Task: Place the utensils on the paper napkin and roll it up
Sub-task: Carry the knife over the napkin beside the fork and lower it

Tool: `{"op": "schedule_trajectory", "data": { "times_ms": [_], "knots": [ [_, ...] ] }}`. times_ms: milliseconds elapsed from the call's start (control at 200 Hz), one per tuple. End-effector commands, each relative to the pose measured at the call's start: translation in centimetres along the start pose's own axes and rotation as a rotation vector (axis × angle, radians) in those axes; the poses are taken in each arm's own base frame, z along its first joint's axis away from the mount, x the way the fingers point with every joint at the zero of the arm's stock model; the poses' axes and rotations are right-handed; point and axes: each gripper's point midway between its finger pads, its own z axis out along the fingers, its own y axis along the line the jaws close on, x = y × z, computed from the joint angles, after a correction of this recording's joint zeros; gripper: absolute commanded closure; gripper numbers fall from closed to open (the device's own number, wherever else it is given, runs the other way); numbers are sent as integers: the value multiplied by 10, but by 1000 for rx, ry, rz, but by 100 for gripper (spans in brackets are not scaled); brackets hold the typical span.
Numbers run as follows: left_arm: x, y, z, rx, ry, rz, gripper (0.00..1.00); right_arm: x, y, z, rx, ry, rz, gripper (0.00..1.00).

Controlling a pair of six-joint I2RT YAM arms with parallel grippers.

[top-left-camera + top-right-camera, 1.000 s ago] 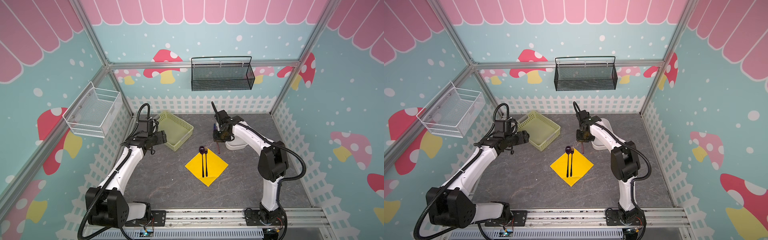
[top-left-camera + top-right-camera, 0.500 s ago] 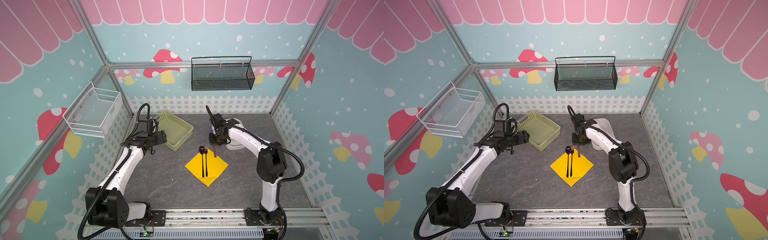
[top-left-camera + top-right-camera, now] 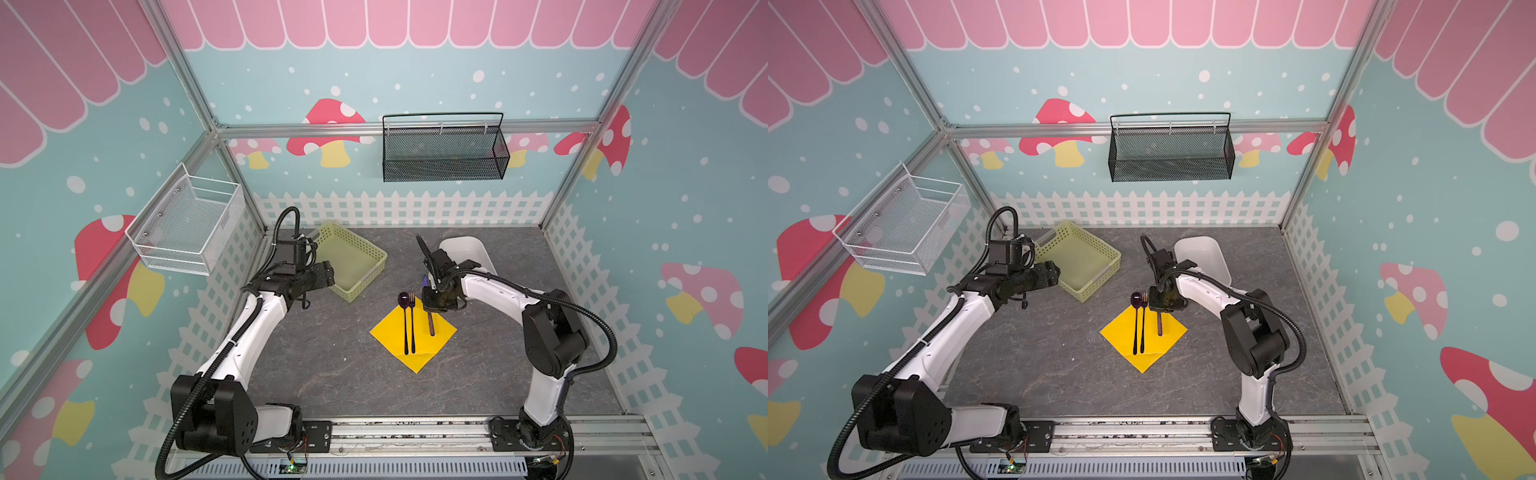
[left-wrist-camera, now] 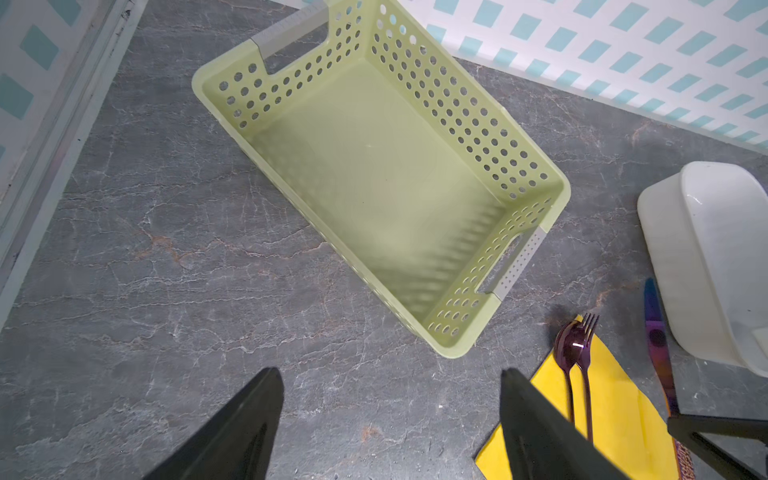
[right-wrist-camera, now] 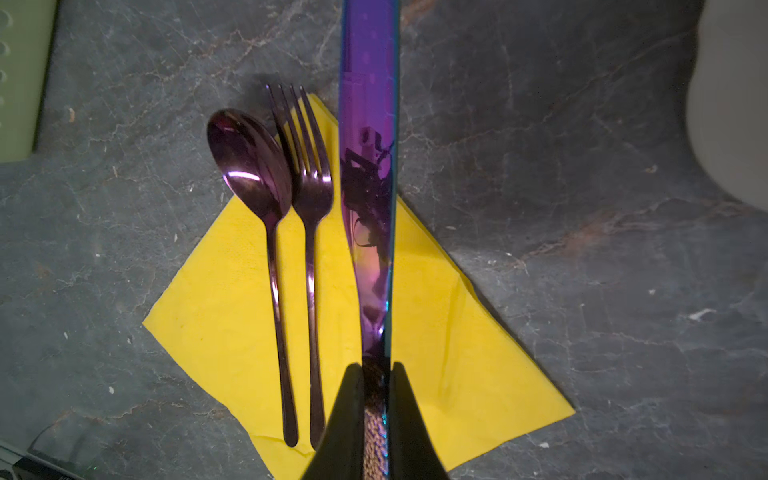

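Observation:
The yellow paper napkin [image 3: 390,332] [image 3: 1121,332] lies as a diamond mid-table. On it a dark purple spoon [image 3: 405,328] [image 5: 249,166] and a fork [image 3: 412,328] [image 5: 311,187] rest side by side, heads poking past its far corner. My right gripper [image 3: 434,307] [image 5: 376,368] is shut on the handle of the purple knife [image 3: 431,326] [image 5: 368,166], held over the napkin [image 5: 457,353] just right of the fork and parallel to it. I cannot tell whether the knife touches the paper. My left gripper [image 3: 328,276] [image 4: 388,415] hovers open and empty beside the green basket.
A pale green perforated basket [image 3: 374,253] [image 4: 536,166] stands back left of the napkin. Back right of it is a white tub [image 3: 478,249] [image 4: 673,257]. A black mesh basket [image 3: 442,149] hangs on the back wall, a white wire basket [image 3: 187,224] on the left wall.
My right gripper has carried the knife from beside the white tub toward the front left, to a spot over the napkin next to the fork. The left arm has not moved.

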Motion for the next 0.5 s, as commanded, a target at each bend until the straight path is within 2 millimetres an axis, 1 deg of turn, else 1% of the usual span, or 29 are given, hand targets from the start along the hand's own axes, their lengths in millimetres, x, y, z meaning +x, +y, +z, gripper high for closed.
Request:
{"op": "schedule_trajectory", "data": {
  "times_ms": [0,205,495],
  "knots": [
    [0,3,-1,-7,-8,-14,16,-1,17,-6,-72,-44,31,94],
    [0,4,-2,-10,-11,-11,17,18,20,6,-85,-21,58,94],
    [-1,4,-2,-8,-13,-11,17,31,22,15,-76,-5,67,95]
  ]
}}
